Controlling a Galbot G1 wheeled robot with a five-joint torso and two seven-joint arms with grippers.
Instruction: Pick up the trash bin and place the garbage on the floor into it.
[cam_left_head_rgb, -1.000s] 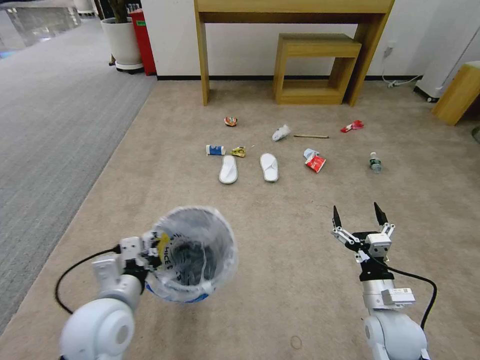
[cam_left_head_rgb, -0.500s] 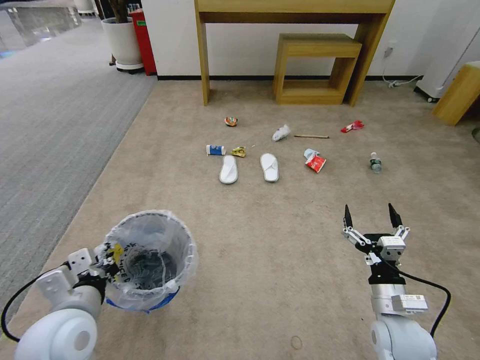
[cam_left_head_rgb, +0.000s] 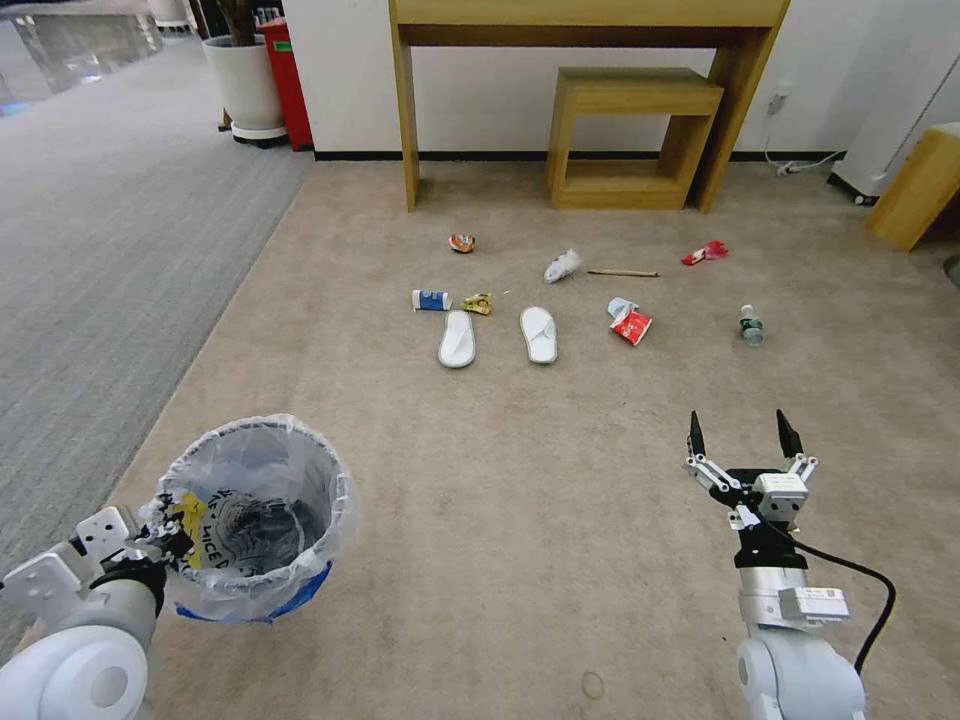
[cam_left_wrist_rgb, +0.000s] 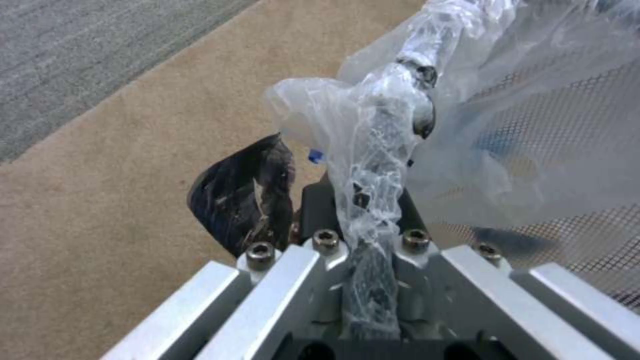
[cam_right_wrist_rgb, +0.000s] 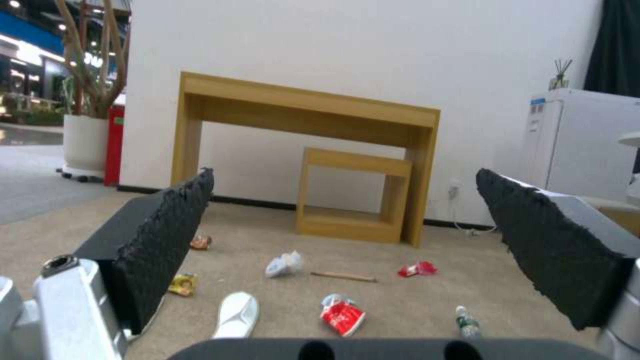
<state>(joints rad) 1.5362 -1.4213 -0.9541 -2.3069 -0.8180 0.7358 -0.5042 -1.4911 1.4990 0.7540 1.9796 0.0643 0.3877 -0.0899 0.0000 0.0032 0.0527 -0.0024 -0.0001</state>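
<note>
The trash bin (cam_left_head_rgb: 250, 515), blue with a crinkled clear liner, hangs upright at the near left over the beige floor (cam_left_head_rgb: 560, 480). My left gripper (cam_left_head_rgb: 165, 535) is shut on its rim; in the left wrist view the liner-wrapped rim (cam_left_wrist_rgb: 393, 115) runs between the fingers (cam_left_wrist_rgb: 240, 200). My right gripper (cam_left_head_rgb: 740, 430) is open and holds nothing at the near right, pointing at the garbage. Farther ahead lie two white slippers (cam_left_head_rgb: 457, 338), a blue cup (cam_left_head_rgb: 431, 300), a red carton (cam_left_head_rgb: 630, 325), a bottle (cam_left_head_rgb: 751, 326), a tissue (cam_left_head_rgb: 562, 265) and a stick (cam_left_head_rgb: 622, 273). The right wrist view shows the carton (cam_right_wrist_rgb: 341, 315) and bottle (cam_right_wrist_rgb: 469, 322).
A wooden desk (cam_left_head_rgb: 590, 15) with a low wooden stool (cam_left_head_rgb: 630, 135) under it stands against the far wall. Grey ribbed carpet (cam_left_head_rgb: 100, 250) borders the left. A white planter (cam_left_head_rgb: 245, 85) and a red box (cam_left_head_rgb: 285, 80) sit at the far left, and wooden furniture (cam_left_head_rgb: 915, 185) at the right.
My left arm has carried the bin leftward and closer to me. The right gripper shifted slightly right and nearer, then held still, open throughout. The litter has not moved.
</note>
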